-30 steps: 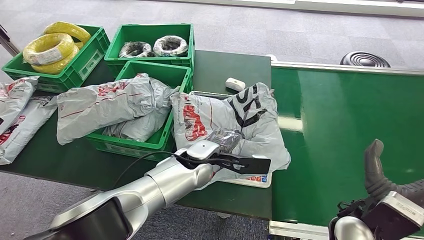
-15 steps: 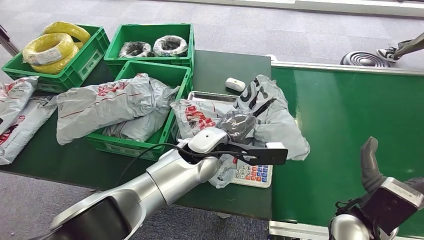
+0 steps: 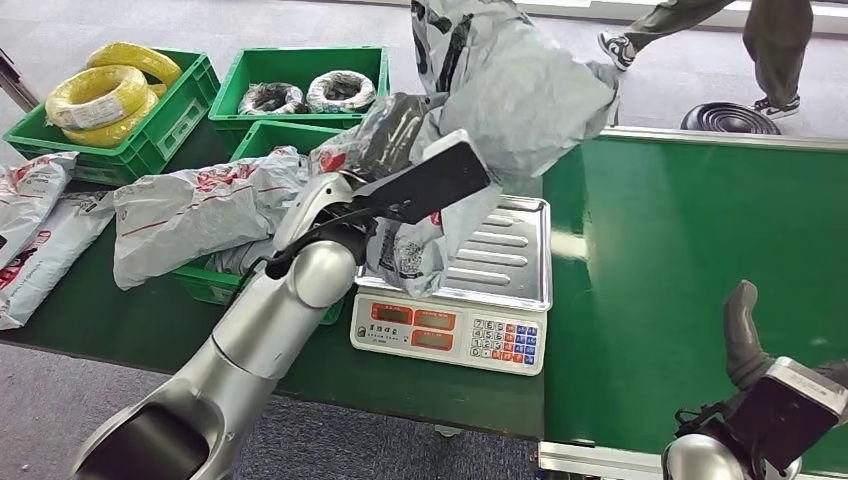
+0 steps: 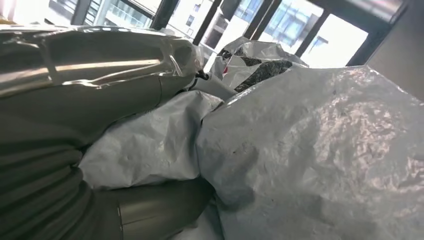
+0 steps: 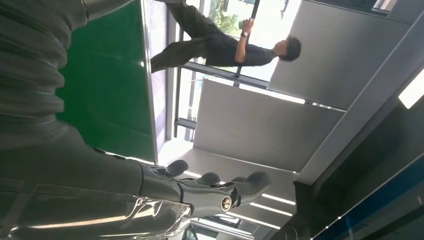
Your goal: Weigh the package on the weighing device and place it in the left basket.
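While the left hand [image 3: 385, 135] is raised above the table, it grips the package [image 3: 510, 85].

Left hand: fingers wrapped in crumpled grey plastic; head view gives arm + dark flat plate beside the bag.
Left wrist view: grey thumb and ribbed cover pressed against bag [image 4: 310, 150]; close-up of wrinkled film + bright windows behind, which head view lacks.
Package: big grey mailer w/ black print, lifted clear of the scale [image 3: 470, 300], hanging over its back edge and over the nearest basket.
Scale: silver ribbed pan bare, orange displays + keypad facing robot; sits on dark green table [image 3: 440, 385], just right of left basket.
Left basket [image 3: 345, 150]: green crate, already holds grey parcels [image 3: 210, 205], one draped over its rim.
Right hand [image 3: 745, 335]: low, right edge of head view, over the green conveyor [image 3: 700, 230]; holds nothing. Right wrist view [image 5: 215, 192] shows fingers straight, slightly apart, detail head view can't give.
Other crates: one w/ yellow cable coils [image 3: 100, 95], one w/ dark wrapped coils [image 3: 305, 95], both behind.
More parcels [image 3: 35, 225]: flat on table, far left.
Person: legs [image 3: 770, 40] passing beyond conveyor in head view; right wrist view shows whole figure [image 5: 220, 45] by windows.
Black ribbed disc [image 3: 730, 120]: on floor beyond conveyor.
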Controlling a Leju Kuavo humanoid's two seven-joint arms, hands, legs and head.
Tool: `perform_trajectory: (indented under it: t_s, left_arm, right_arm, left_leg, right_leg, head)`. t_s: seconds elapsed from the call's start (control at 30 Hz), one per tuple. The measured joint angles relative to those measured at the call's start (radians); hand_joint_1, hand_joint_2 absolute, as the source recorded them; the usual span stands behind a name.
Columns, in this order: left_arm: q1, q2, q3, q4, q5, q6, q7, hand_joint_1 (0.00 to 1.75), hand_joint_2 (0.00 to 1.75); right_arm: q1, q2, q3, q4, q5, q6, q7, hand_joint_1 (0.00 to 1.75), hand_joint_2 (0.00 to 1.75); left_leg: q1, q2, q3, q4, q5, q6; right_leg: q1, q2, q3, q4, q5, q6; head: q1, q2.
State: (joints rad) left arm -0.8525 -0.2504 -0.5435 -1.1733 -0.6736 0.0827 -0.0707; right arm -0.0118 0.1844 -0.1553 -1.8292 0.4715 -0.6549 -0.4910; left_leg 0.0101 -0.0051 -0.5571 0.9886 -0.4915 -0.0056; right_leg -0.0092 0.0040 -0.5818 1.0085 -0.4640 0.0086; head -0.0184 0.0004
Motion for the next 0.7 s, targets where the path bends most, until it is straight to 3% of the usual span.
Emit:
perform_trajectory:
  t_s: [0.1, 0.2, 0.43, 0.7]
  left_arm:
    - [0.007, 0.007, 0.041, -0.034, -0.121, 0.231, 0.014, 1.75, 1.75]
    - [-0.028, 0.019, 0.066, 0.041, -0.348, 0.351, 0.138, 1.73, 1.75]
    - [-0.121, 0.038, 0.128, 0.427, -0.480, 0.344, 0.286, 1.61, 1.75]
    - [-0.168, 0.074, 0.183, 0.681, -0.494, 0.275, 0.301, 1.39, 1.75]
  right_arm:
    - [0.005, -0.004, 0.000, 0.001, -0.022, -0.015, 0.000, 0.00, 1.75]
    - [0.009, -0.008, 0.008, 0.007, -0.036, -0.031, -0.004, 0.00, 1.75]
    - [0.009, -0.021, 0.034, 0.024, -0.049, -0.033, 0.000, 0.00, 1.75]
    - [0.004, -0.046, 0.038, 0.050, -0.085, -0.033, 0.000, 0.00, 1.75]
  left_leg:
    - [0.000, 0.000, 0.000, 0.000, 0.000, 0.000]
    - [0.000, -0.001, 0.000, 0.000, 0.000, 0.000]
    - [0.000, 0.002, 0.002, 0.000, 0.001, 0.000]
    - [0.000, 0.000, 0.000, 0.000, 0.001, 0.000]
  right_leg:
    - [0.000, 0.000, 0.000, 0.000, 0.000, 0.000]
    - [0.000, -0.002, 0.000, 0.000, 0.000, 0.000]
    - [0.000, 0.000, 0.001, 0.000, 0.001, 0.000]
    - [0.000, 0.000, 0.000, 0.000, 0.001, 0.000]
  head:
    - [0.000, 0.000]
    - [0.000, 0.000]
    - [0.000, 0.000]
    - [0.000, 0.000]
